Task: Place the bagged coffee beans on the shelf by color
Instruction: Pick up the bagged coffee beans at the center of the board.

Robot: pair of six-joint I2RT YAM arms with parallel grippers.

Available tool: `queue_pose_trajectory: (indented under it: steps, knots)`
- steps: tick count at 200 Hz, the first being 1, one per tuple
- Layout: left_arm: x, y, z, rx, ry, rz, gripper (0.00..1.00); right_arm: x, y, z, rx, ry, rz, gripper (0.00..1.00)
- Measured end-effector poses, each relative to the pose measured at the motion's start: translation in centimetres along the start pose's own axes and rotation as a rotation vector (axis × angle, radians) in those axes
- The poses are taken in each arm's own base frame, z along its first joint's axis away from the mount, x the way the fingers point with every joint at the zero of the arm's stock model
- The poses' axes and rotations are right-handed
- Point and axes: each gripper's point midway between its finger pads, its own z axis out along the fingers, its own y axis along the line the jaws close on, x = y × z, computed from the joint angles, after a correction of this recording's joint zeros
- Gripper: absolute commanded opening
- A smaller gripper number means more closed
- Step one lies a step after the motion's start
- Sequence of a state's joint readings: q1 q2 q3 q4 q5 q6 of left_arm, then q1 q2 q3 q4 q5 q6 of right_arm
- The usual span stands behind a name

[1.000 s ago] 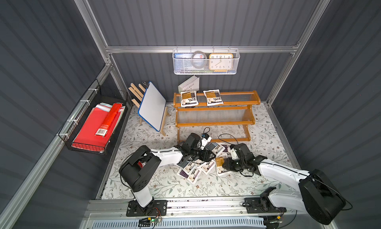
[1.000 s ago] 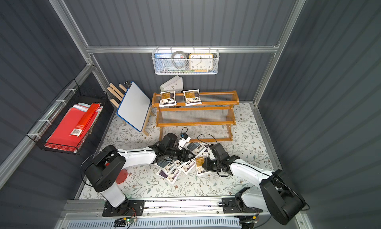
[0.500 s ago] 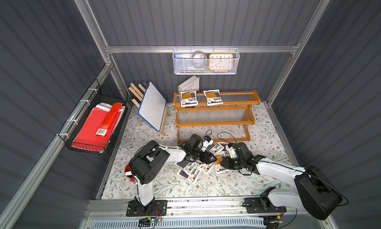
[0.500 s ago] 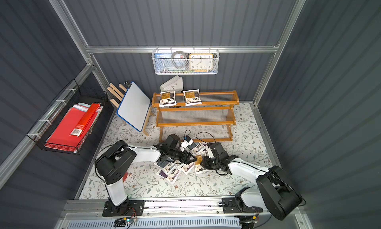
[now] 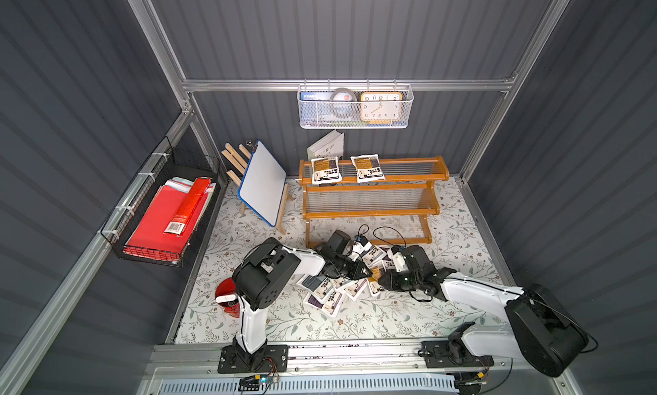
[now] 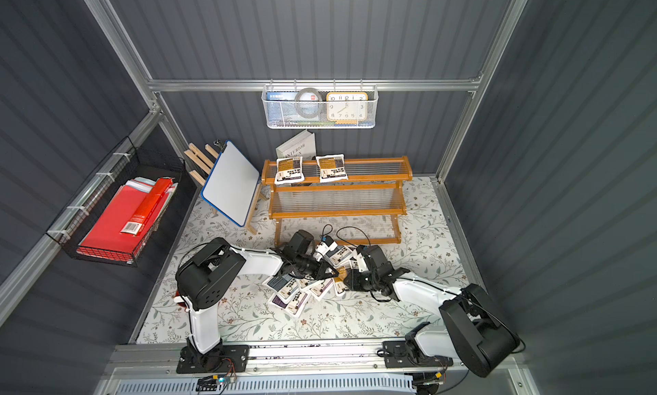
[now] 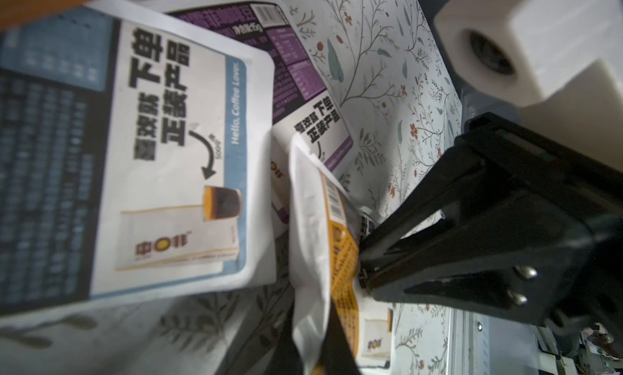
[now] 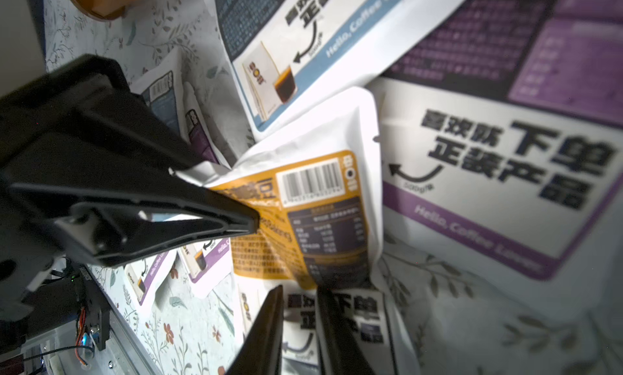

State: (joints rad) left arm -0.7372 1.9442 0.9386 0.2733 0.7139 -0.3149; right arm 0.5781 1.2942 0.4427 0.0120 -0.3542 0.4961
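- The left gripper (image 8: 254, 223) is clamped shut on the mustard-yellow pouch (image 8: 303, 204) at one side edge.
- The right gripper (image 7: 363, 272) is part open at another edge of it, just above the other pouches (image 5: 327, 293).

Two yellow pouches (image 5: 326, 169) lie on one shelf (image 5: 409, 178), well away from the tools. One yellow pouch (image 8: 320, 204) sits between the left tool (image 5: 363, 270) and right tool (image 5: 381, 280); beside them, overlapping blue and purple pouches (image 5: 321, 290) defy exact counting.
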Motion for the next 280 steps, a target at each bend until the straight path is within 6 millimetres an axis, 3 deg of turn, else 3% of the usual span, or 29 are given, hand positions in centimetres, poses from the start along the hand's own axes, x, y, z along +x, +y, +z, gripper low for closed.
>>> queue_pose_trajectory:
  steps: [54, 87, 117, 142, 161, 242, 280]
  knots:
    - [0.0, -0.1, -0.4, -0.013, -0.003, 0.0, 0.0, -0.5, 0.3, -0.6, 0.001, -0.04, -0.03, 0.44]
    - [-0.2, -0.2, -1.6, -0.07, -0.008, -0.009, 0.0, -2.6, 0.7, -3.0, 0.028, -0.174, -0.051, 0.48]
    - [-2.7, -0.1, -4.4, -0.164, -0.109, 0.008, 0.0, -4.5, 1.3, -4.8, 0.032, -0.285, -0.052, 0.48]
    - [-5.1, 1.2, -7.9, -0.219, -0.254, -0.032, 0.0, -4.8, 1.1, -4.8, 0.044, -0.297, -0.03, 0.48]
    - [-6.2, 2.4, -9.4, -0.227, -0.332, -0.077, 0.0, -4.9, 1.1, -4.8, 0.042, -0.3, -0.023, 0.49]
    - [-5.4, 2.3, -9.0, -0.16, -0.374, -0.136, 0.0, -7.1, 3.6, -5.8, -0.077, -0.389, -0.012, 0.54]
    - [-6.3, 1.8, -9.5, -0.12, -0.42, -0.135, 0.0, -7.3, 4.2, -4.6, -0.146, -0.351, -0.009, 0.52]
